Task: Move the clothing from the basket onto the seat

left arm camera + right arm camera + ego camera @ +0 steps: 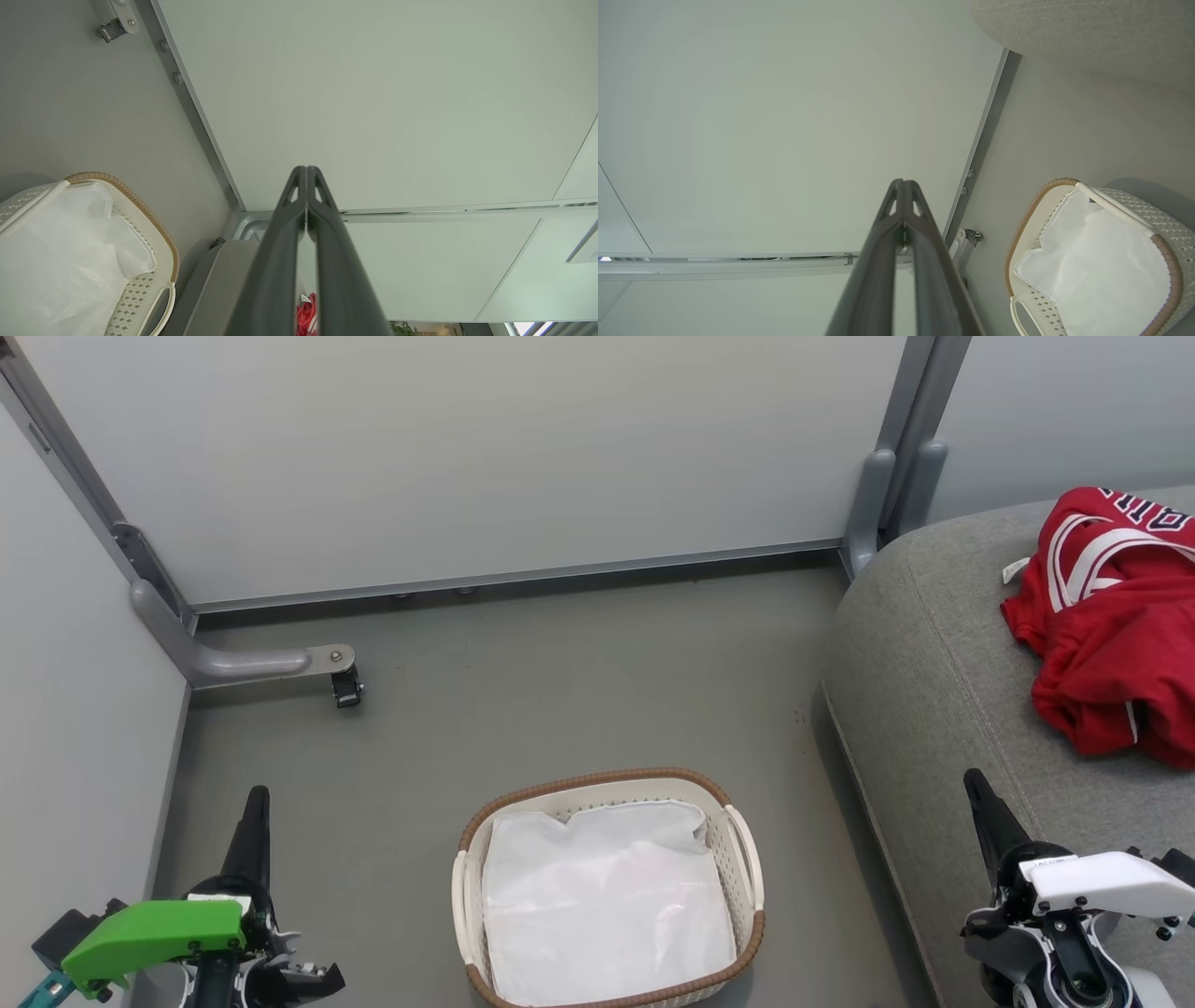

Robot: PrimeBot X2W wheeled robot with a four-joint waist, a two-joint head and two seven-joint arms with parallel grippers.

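Both pincers had their two long dark fingers pressed tight together, and nothing was pinched in them. In the head view the left pincer stood at the bottom left. The right pincer stood at the bottom right. Both pointed up.

The red sports clothing with white stripes and black-and-white letters lay in a soft, crumpled heap. It was on the big grey woven-fabric seat with round corners. It touched no pincer. From the right pincer it was at about one o'clock, near but apart. From the left pincer it was between two and three o'clock, far across the grey floor.

The small white plastic basket with little holes and a brown woven rim sat on the floor between the two pincers. A flat white cloth liner lay in it.

The head view showed only part of the red heap. The left wrist view showed a tiny bit of the clothing at six o'clock, in the slit low between the fingers. The basket was at eight o'clock there. The right wrist view showed the seat close up at one o'clock and the basket at four o'clock.
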